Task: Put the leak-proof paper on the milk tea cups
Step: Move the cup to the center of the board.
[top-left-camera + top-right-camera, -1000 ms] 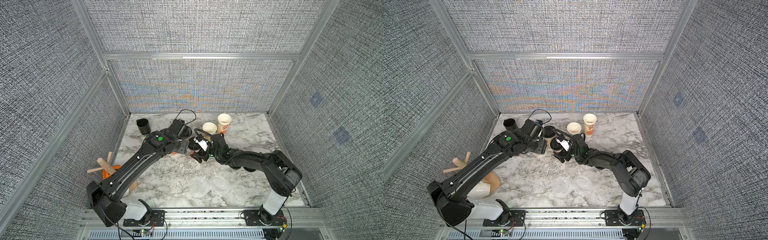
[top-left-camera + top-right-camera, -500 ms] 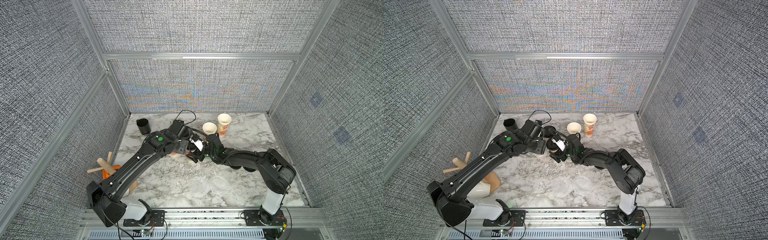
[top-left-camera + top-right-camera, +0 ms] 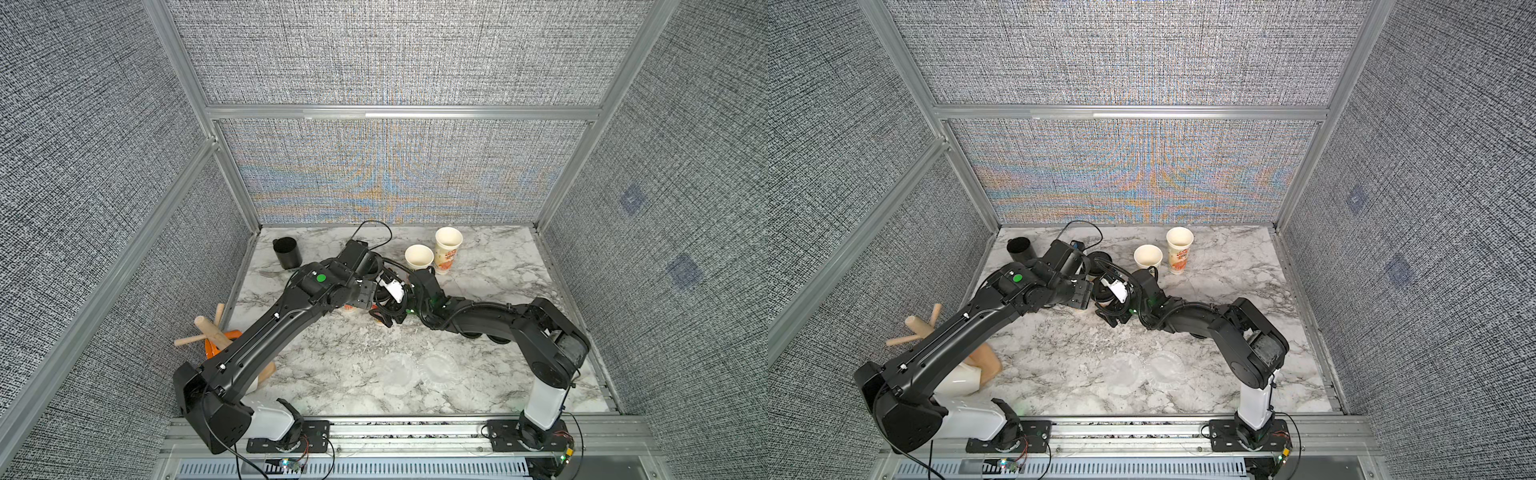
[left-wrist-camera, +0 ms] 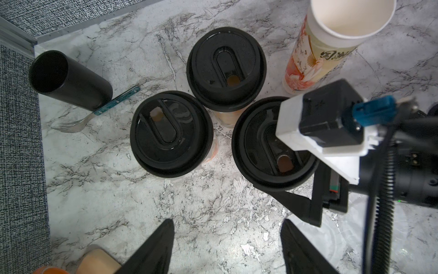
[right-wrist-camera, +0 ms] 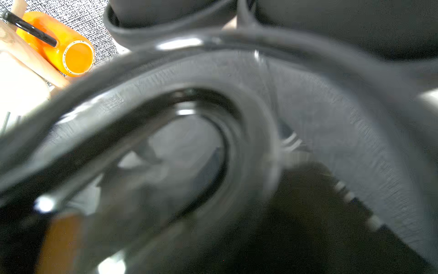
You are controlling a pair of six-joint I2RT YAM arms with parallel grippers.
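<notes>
While both arms reach toward the back of the marble table (image 3: 332, 361), I see the leak-proof paper (image 3: 399, 372), two translucent round sheets side by side, lying flat near the front, well apart from every finger. My left gripper (image 4: 227, 221) hovers with fingers (image 4: 154, 251) spread over bare marble, near three milk tea cups (image 4: 170, 132) capped with black lids (image 4: 225, 68). The right gripper (image 3: 386, 313) crowds one lidded cup; whether its fingers are spread or gripping, I cannot tell.
</notes>
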